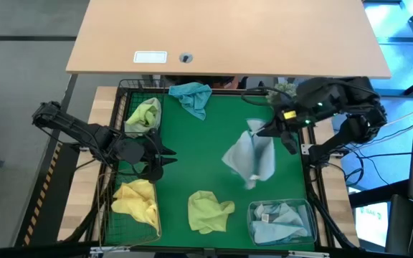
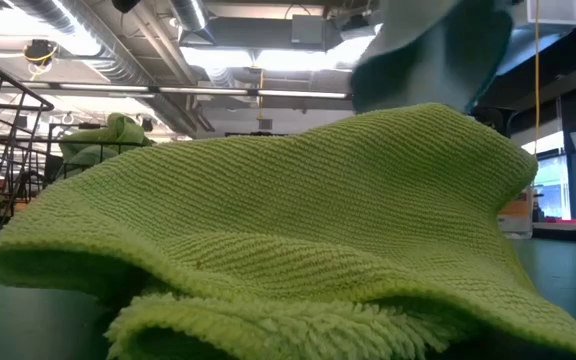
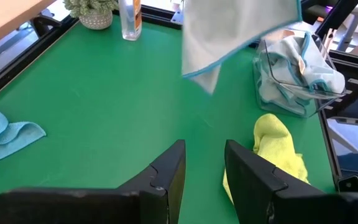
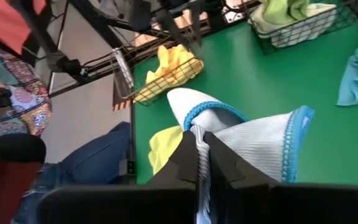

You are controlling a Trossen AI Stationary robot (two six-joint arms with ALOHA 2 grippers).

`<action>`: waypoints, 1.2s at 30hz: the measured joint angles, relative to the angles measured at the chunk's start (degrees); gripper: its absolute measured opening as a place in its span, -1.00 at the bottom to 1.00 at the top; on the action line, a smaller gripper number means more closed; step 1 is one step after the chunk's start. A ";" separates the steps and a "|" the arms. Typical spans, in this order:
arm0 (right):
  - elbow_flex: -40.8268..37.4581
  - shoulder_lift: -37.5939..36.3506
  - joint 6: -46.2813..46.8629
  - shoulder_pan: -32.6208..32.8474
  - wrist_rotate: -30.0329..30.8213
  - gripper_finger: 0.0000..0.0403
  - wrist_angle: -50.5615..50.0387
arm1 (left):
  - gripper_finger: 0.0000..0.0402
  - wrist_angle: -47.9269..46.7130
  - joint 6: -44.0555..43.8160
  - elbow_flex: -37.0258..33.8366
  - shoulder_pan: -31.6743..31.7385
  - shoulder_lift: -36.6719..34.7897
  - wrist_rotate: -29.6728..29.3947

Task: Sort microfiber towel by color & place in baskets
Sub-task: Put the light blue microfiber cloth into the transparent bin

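My right gripper (image 1: 265, 132) is over the right half of the green mat, shut on a pale grey-blue towel (image 1: 250, 158) with a blue hem that hangs below it. My left gripper (image 1: 165, 154) is open and empty by the mat's left edge, between the black wire basket (image 1: 129, 107) with a green towel and the tan wire basket (image 1: 106, 215) with a yellow towel. The clear tub (image 1: 308, 209) at the near right holds pale blue towels. A yellow-green towel (image 1: 208, 211) and a teal towel (image 1: 192, 97) lie crumpled on the mat. My right gripper pinches the pale towel between its two fingers at a bunched fold by the blue-stitched hem (image 4: 199, 119). The fingers (image 4: 219, 155) come from the table's right side, slanting down. The towel (image 3: 241, 28) is lifted clear of the mat and hangs slack below the fingers.
A small potted plant (image 1: 282, 89) and a clear bottle (image 3: 130, 17) stand at the mat's far right. A wooden desk (image 1: 228, 36) lies beyond the far edge. A person in jeans (image 4: 86, 168) is near the table's near-left side. Bare mat lies in the middle.
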 joint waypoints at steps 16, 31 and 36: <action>0.04 -0.54 20.33 30.10 20.76 -0.99 -1.22 | -0.47 0.00 0.02 0.00 0.00 0.00 0.02; 0.02 -0.56 39.43 52.29 31.70 -0.99 -0.94 | -0.47 0.01 0.00 0.00 0.00 0.00 0.02; 0.02 -0.56 45.56 56.42 31.73 -0.99 -0.93 | -0.47 0.02 0.00 0.00 0.00 0.00 0.02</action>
